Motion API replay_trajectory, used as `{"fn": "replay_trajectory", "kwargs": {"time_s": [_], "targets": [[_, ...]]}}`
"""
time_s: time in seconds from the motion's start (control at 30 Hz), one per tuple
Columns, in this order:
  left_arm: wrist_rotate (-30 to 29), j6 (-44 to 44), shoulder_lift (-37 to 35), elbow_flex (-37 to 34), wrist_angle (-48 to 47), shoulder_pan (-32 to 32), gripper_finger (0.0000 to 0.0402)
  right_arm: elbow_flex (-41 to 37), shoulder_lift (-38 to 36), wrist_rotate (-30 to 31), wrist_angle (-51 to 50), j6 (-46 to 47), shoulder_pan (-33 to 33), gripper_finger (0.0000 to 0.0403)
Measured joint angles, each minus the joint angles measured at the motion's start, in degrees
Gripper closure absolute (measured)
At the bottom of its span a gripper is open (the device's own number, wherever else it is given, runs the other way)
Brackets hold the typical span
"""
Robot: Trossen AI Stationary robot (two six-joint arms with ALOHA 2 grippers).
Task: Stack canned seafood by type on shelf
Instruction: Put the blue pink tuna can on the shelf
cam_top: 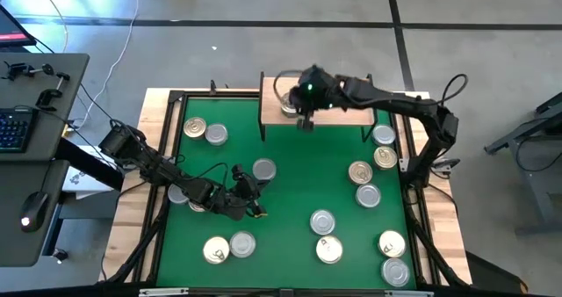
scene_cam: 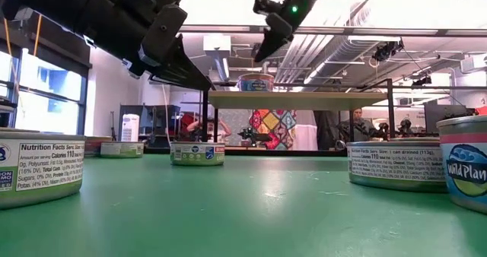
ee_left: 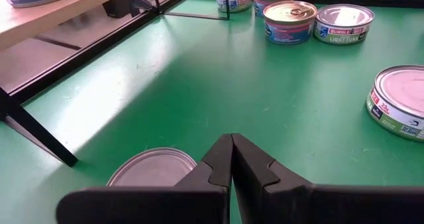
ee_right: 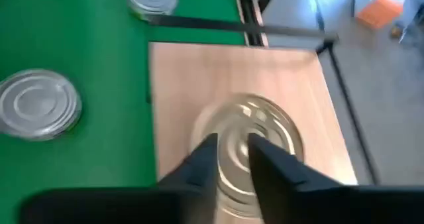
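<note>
Canned seafood lies scattered over the green mat [cam_top: 290, 191], and one tin [cam_top: 290, 104] already stands on the shelf [cam_top: 351, 114] at the upper centre of the high view. My right gripper [cam_top: 305, 121] hangs just above that tin; in the right wrist view its fingers [ee_right: 199, 161] are nearly together over the gold-coloured lid [ee_right: 248, 141], with only a narrow gap between them, and I cannot tell whether they touch the tin. In the low view the right gripper [scene_cam: 266, 48] is above the tin [scene_cam: 256, 82] on the board.

My left gripper [cam_top: 248, 190] sits low in the lower left part of the mat with its fingers [ee_left: 222, 164] pressed together on nothing. A silver-lidded tin [ee_left: 152, 168] lies just beside its tips, and the left arm [cam_top: 154, 161] runs over a couple of tins near the mat's left edge.

Around the work I see two tins [cam_top: 205, 132] at upper left, one [cam_top: 263, 169] at centre, a pair [cam_top: 228, 247] at lower left, two [cam_top: 325, 235] at lower centre, and several [cam_top: 373, 156] along the right side. The shelf's black legs [ee_left: 33, 134] stand on the mat, close to the nearest tins.
</note>
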Motion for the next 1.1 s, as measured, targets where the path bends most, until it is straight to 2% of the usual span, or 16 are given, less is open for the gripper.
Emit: {"fn": "replay_trajectory", "kwargs": {"time_s": [0.1,0.3,0.5,0.93,1.1], "targets": [[0.0,0.0,0.0,0.0,0.0,0.0,0.0401,0.0,1.6,-3.9,-0.4,0.5,-2.5,0.0395],[0.0,0.0,0.0,0.0,0.0,0.0,0.0401,0.2,5.5,-4.6,3.5,0.5,-3.0,0.038],[0.0,0.0,0.0,0.0,0.0,0.0,0.0401,0.2,7.5,-2.5,9.9,0.3,-3.1,0.04],[0.0,-0.1,0.0,0.0,0.0,0.0,0.0401,-0.1,8.4,-2.2,20.4,1.7,-4.8,0.0402],[0.9,-0.5,0.0,0.0,0.2,0.0,0.0401,-0.1,4.6,-2.1,17.3,0.7,-4.2,0.0402]]}}
